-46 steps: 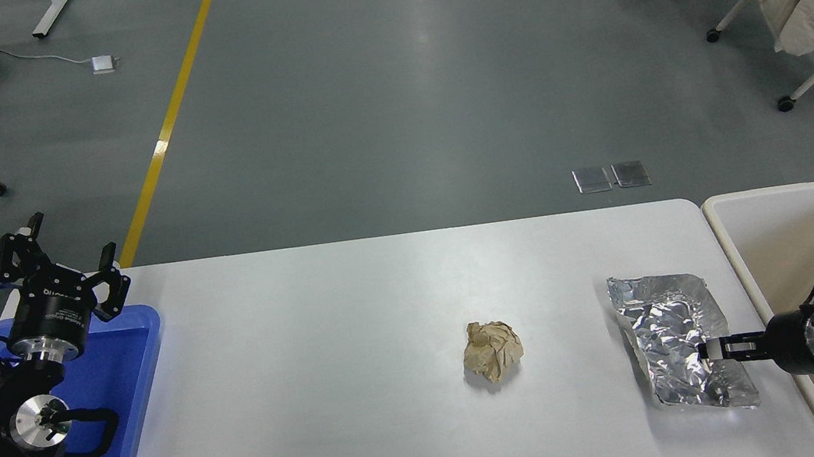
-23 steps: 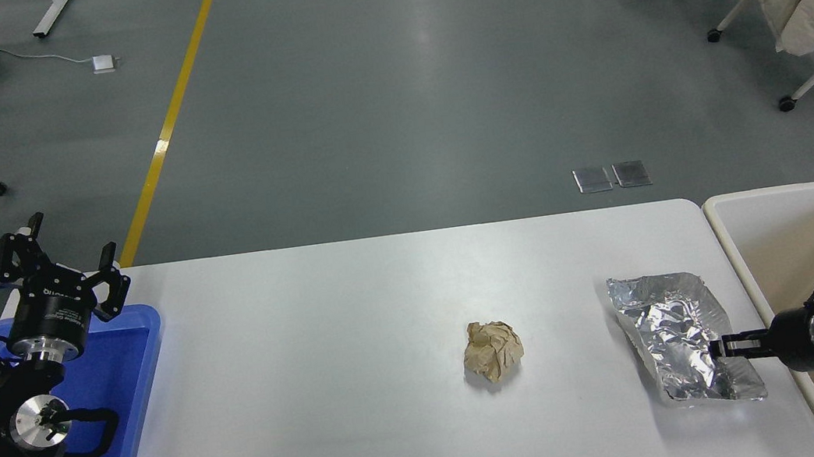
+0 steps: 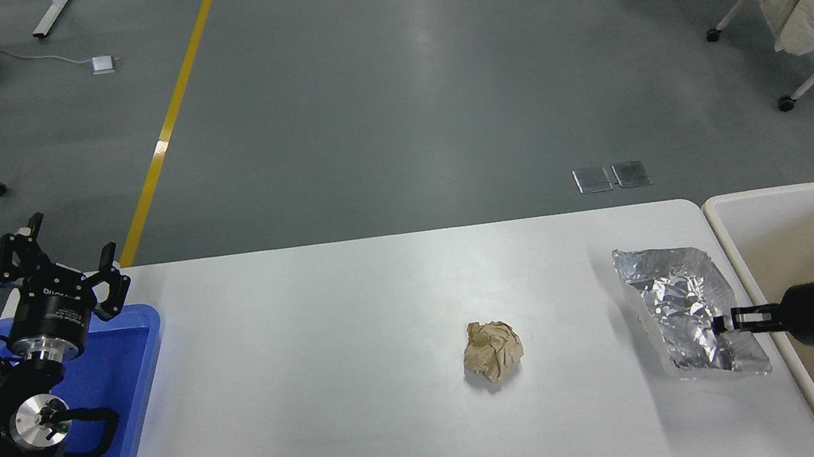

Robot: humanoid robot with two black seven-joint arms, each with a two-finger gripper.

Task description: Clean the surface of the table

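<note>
The right end effector, its fingers closed thin on what looks like the near right edge of a crumpled foil sheet, holds it at the white surface's right end, its long axis running front-to-back, just left of a cream bin.

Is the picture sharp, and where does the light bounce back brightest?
Head view: everything looks sharp, no motion blur. Brightest glints sit on the crinkled foil sheet pinched by the right gripper; a soft pale sheen streaks the grey floor; the crumpled paper ball casts only a faint shadow on the table surface.
</note>
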